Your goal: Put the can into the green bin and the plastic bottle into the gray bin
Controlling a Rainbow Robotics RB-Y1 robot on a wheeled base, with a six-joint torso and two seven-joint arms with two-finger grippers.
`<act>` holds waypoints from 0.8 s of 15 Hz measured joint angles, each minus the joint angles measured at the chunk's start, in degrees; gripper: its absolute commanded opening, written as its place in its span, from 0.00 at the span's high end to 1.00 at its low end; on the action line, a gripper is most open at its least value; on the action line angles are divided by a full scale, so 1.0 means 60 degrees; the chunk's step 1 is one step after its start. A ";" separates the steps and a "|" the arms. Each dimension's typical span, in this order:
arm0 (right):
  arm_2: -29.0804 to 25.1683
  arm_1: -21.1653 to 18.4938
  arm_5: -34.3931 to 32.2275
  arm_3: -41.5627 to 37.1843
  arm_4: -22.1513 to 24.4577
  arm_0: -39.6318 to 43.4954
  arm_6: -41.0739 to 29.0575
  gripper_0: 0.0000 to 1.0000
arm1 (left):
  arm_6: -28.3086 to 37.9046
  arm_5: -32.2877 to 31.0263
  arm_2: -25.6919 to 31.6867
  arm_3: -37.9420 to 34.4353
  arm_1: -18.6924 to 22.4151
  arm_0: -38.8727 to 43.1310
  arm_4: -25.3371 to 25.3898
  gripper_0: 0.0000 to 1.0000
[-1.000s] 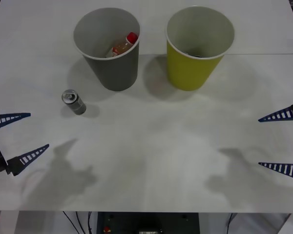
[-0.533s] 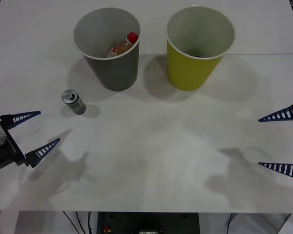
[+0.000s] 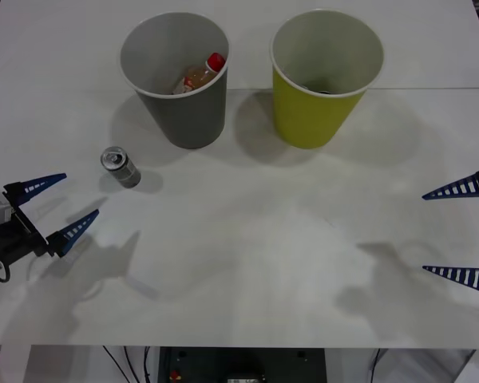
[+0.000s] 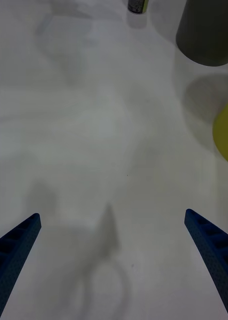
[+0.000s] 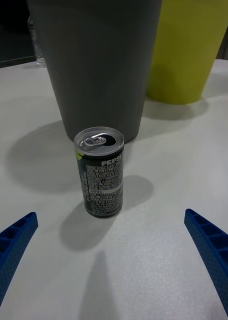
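Can (image 3: 120, 166) upright on bench (image 3: 247, 263), just before gray bin (image 3: 180, 104); plastic bottle (image 3: 201, 73) already inside it. Left gripper (image 3: 57, 204) near can, fingers spread wide, empty. Right gripper (image 3: 461, 231) idle, open. Next, likely: advance, straddle can, close, carry to green bin (image 3: 323, 96).

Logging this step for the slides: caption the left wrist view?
Open left pincer faces the upright can standing before the gray bin.
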 measured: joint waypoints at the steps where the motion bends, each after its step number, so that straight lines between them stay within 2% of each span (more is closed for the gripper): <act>1: 0.0000 0.0000 0.0000 0.0000 0.0000 0.0000 0.0000 0.00 | 0.0000 0.0003 0.0001 0.0211 -0.0104 -0.0112 0.0097 0.00; 4: 0.0000 0.0000 0.0000 0.0000 0.0000 0.0000 0.0000 0.00 | -0.0001 0.0056 -0.0010 0.0721 -0.0344 -0.0400 0.0278 0.00; 12: 0.0000 0.0000 0.0000 0.0000 0.0000 0.0000 0.0000 0.00 | 0.0076 0.1037 -0.0162 0.0758 -0.0966 -0.0752 0.0308 0.00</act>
